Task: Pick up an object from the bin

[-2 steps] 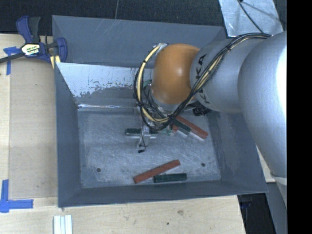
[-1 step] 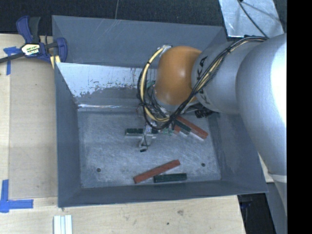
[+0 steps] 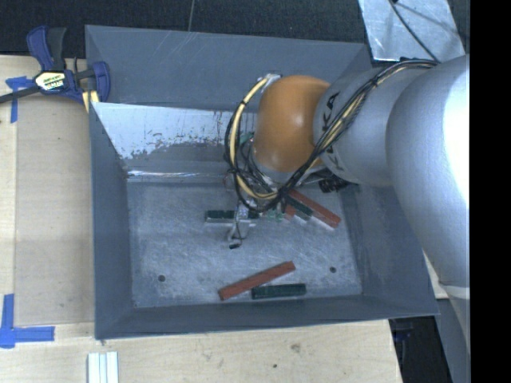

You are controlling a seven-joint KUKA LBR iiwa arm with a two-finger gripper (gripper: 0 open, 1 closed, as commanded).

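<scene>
Low-hung gripper over mid-bin, small dark green bar just to its left in the view.

Found the gripper at the end of the orange-covered wrist, down near the floor of the grey bin; could not tell whether apart or together. Saw the small dark green bar just beside it, long axis running left to right; could not make out any contact. Noted a red-brown bar near on the right, slanting down to the right, partly under the cables. Placed a longer red-brown bar and a second dark green bar well apart from the gripper, close together by the near wall. Judged the small dark green bar the nearest candidate, needing only a slight leftward shift. Read no brand, label or writing on any of them.
</scene>
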